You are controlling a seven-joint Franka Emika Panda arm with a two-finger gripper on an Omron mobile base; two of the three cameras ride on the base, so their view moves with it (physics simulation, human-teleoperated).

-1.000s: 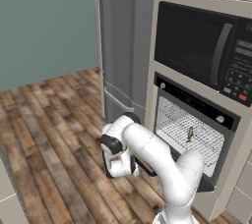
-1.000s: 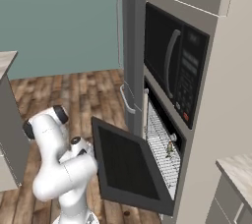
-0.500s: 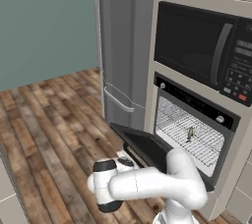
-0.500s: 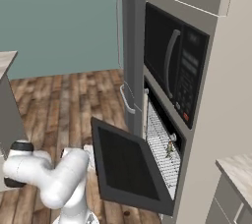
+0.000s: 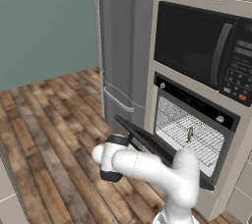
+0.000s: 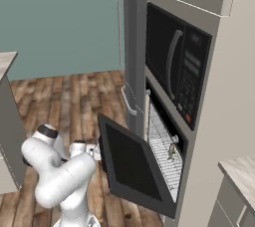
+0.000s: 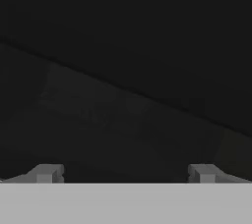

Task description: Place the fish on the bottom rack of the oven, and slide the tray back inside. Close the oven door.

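Note:
The fish (image 5: 190,133) (image 6: 172,150) lies on the bottom rack (image 5: 209,150) (image 6: 160,136), a silver wire grid that sits inside the black oven (image 5: 197,102). The oven door (image 5: 153,143) (image 6: 134,166) hangs half open, slanting up and out from its hinge. My gripper (image 6: 96,152) (image 7: 125,174) is low, right against the door's outer face near its free edge. It is open with nothing between its fingertips (image 7: 47,173), and the hand view has the dark door panel close in front of it.
A tall grey fridge (image 5: 123,46) stands left of the oven, and a black microwave (image 5: 197,46) sits above it. Wooden floor (image 5: 49,120) spreads out to the left. Counter corners show at the left (image 6: 5,61) and right (image 6: 244,171) in the right base view.
The arm has stayed bent low, elbow out to the left, and brought the hand under the door. The door's free edge has risen slightly.

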